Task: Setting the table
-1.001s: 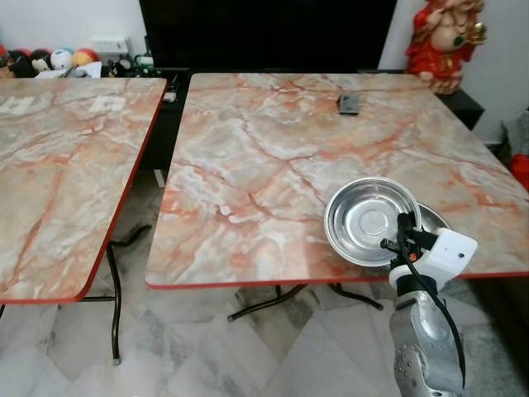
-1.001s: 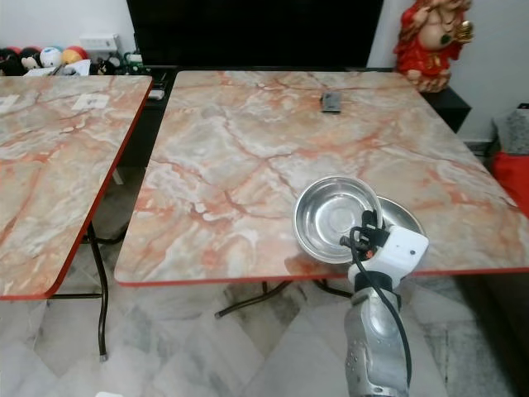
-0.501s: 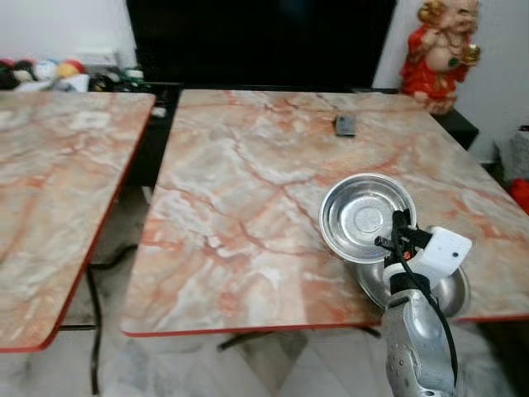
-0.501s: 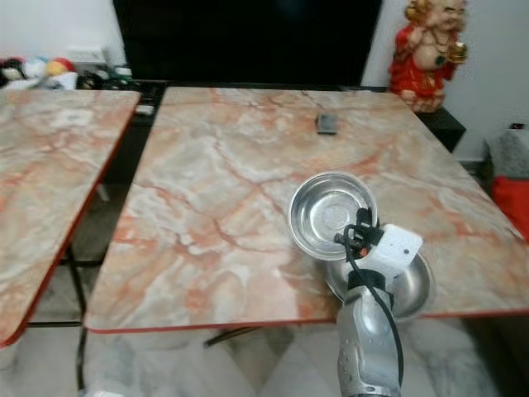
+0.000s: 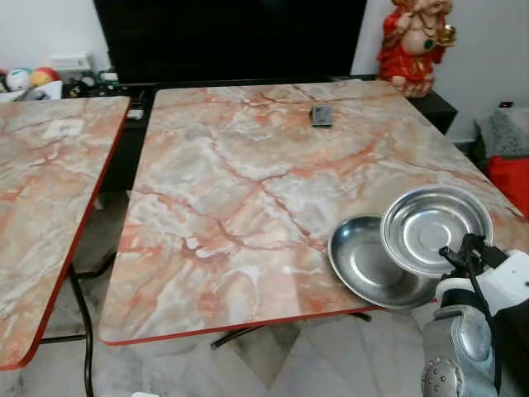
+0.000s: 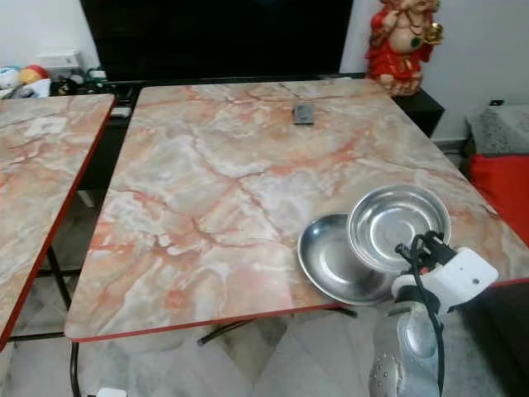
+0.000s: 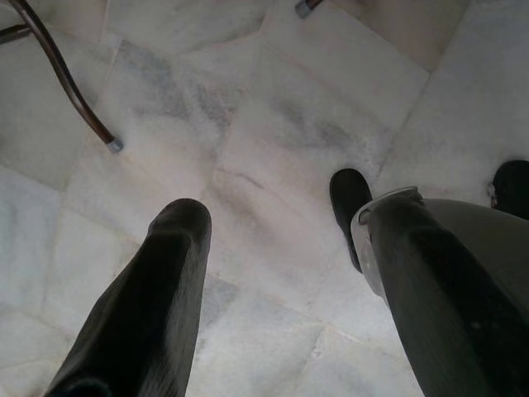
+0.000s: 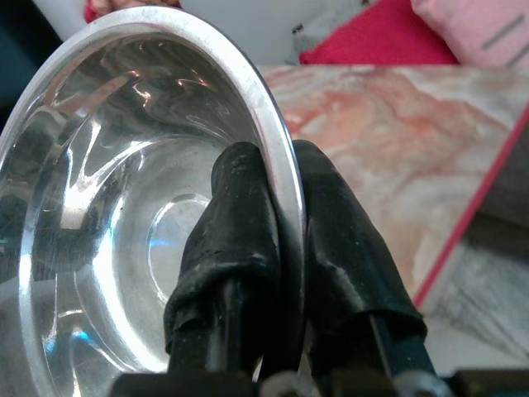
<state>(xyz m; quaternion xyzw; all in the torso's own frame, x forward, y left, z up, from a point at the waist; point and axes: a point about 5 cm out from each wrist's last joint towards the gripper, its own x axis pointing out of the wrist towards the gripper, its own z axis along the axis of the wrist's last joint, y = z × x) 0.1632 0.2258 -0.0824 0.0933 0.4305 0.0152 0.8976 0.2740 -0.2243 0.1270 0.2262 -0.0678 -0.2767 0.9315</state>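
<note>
2 steel bowls now sit in front of me near the table's (image 5: 248,165) front right corner: the held bowl (image 5: 436,229) in my right gripper (image 6: 420,248), and a second bowl (image 5: 364,260) resting on the marble beneath it. My fingers (image 8: 248,248) are pinched on the held bowl's near rim, 1 inside and 1 outside, and the bowl hangs tilted above the resting one, overlapping its right side.

Half a second ago the held bowl covered the left part of the resting bowl, and a second ago it hid nearly all of it; now it has swung across to the right, nearer the table's right edge. None of that shift is my own head moving (the whole room has slid slightly the other way), so I read the bowl's travel as real. Judging by this, I am still positioning the top bowl above the resting one.

My left gripper (image 7: 273,289) hangs idle over the floor tiles (image 7: 273,124), fingers apart and holding nothing.
</note>
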